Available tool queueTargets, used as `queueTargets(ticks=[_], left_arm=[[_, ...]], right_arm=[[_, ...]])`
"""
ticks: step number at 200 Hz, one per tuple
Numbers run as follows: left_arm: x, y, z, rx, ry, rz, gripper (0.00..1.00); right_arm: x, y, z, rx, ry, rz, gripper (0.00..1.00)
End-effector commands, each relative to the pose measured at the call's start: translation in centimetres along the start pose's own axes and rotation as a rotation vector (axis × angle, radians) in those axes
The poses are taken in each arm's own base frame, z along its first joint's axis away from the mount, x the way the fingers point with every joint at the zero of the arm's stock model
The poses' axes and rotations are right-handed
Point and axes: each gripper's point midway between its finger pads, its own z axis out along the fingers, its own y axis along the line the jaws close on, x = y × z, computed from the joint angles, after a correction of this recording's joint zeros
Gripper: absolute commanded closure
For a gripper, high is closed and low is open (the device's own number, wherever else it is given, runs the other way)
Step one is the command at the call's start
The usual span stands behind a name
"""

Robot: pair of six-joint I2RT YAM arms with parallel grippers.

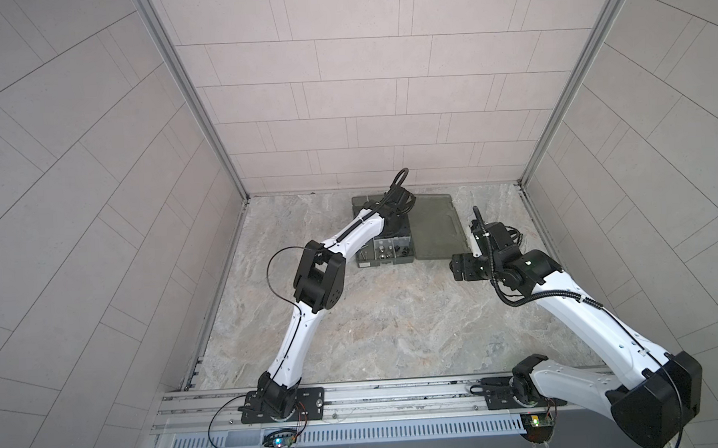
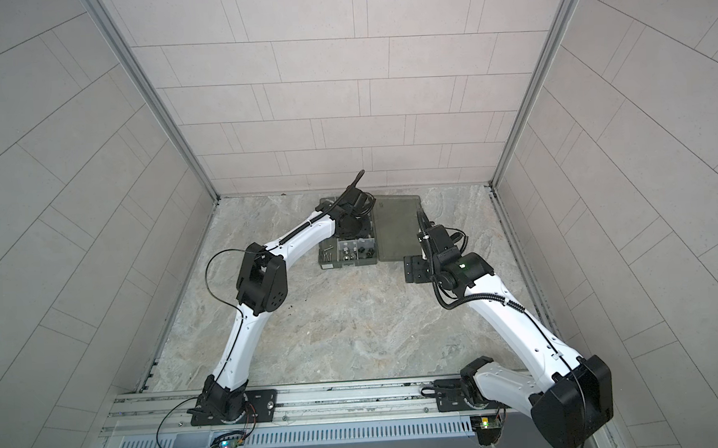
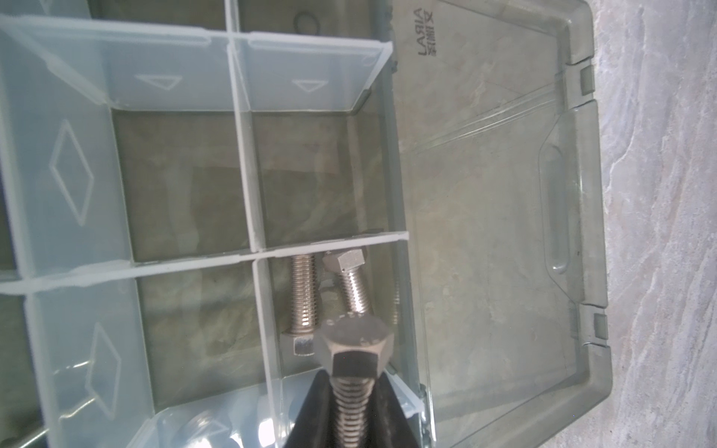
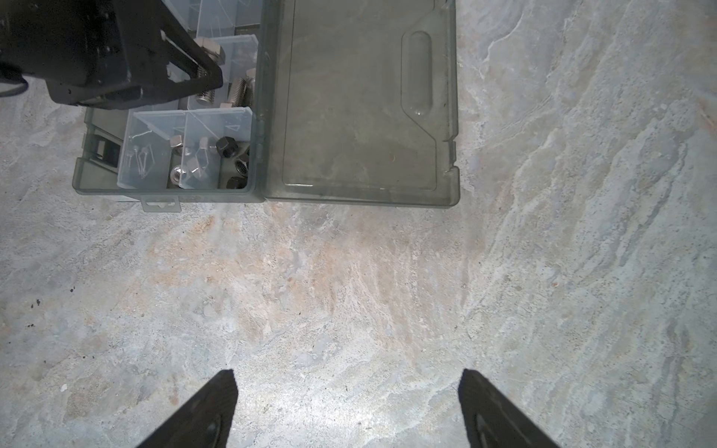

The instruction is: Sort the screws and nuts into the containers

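Fingers (image 3: pixel 310 415) of the left gripper (image 3: pixel 354 382) are pinching a hex bolt (image 3: pixel 355 343) by its threaded shaft over the organizer box (image 4: pixel 167 196), whose lid (image 4: pixel 361 116) is lying flat beside it. The right gripper (image 4: pixel 347 382) is hovering above the marble tabletop (image 4: pixel 349 291), fingers spread wide. Two more bolts (image 3: pixel 302 294) are lying in the compartment (image 3: pixel 264 310) beneath the held one, and nuts (image 4: pixel 227 147) are sitting in other compartments.

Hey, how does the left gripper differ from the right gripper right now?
The left gripper is shut on a bolt; the right gripper is open and holds nothing. The left gripper hangs over the organizer box, above a compartment where more bolts lie; the right gripper hangs over bare table, near the open lid. Both have black fingers.
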Motion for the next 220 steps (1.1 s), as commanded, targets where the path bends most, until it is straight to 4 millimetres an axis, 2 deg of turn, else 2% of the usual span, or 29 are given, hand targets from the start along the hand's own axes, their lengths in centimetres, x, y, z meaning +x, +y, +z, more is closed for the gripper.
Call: queueTargets(ticks=[1,10,22,46,60,80,94,109,115,139,170,188,220], left_arm=[[-1.1,-0.4,0.0,0.012,-0.033,0.001,0.52],[-1.1,-0.5,-0.2,0.013,-0.034,0.008,0.38],[-1.3,-0.5,-0.3,0.013,-0.038,0.009,0.31],[-1.5,-0.8,-1.6,0.027,-0.039,0.017,0.30],[-1.3,-0.8,-3.6,0.025,-0.035,0.041,0.30],[-0.2,1.1,-6.6,-0.023,-0.042,0.071,0.30],[1.4,3.5,-8.9,-0.073,-0.041,0.098,0.30],[3.6,7.0,-11.4,-0.157,-0.048,0.120,0.30],[5.0,9.0,-12.1,-0.209,-0.037,0.113,0.30],[10.0,15.1,-15.4,-0.319,0.038,0.058,0.30],[15.3,20.4,-19.7,-0.407,0.052,-0.079,0.30],[17.3,22.6,-20.9,-0.408,-0.006,-0.231,0.29],[20.6,25.7,-20.6,-0.319,-0.064,-0.529,0.29]], right_arm=[[0.6,-0.8,-0.2,0.025,0.011,-0.001,0.09],[0.6,-0.8,-0.2,0.026,0.011,0.000,0.09],[0.6,-0.8,-0.1,0.029,0.012,0.000,0.09],[0.5,-0.9,-0.1,0.029,0.010,-0.004,0.09],[0.5,-0.7,0.1,0.019,0.012,-0.008,0.08],[0.6,0.3,0.7,-0.027,0.018,-0.009,0.08],[0.7,1.1,1.1,-0.061,0.025,-0.007,0.08],[0.9,2.1,1.6,-0.085,0.035,-0.022,0.08],[1.0,2.5,1.8,-0.093,0.039,-0.029,0.08],[1.4,3.9,2.6,-0.116,0.054,-0.050,0.08],[1.8,6.0,3.6,-0.149,0.061,-0.070,0.08],[2.2,7.2,4.3,-0.165,0.076,-0.083,0.08],[2.4,8.3,4.9,-0.176,0.106,-0.099,0.09]])
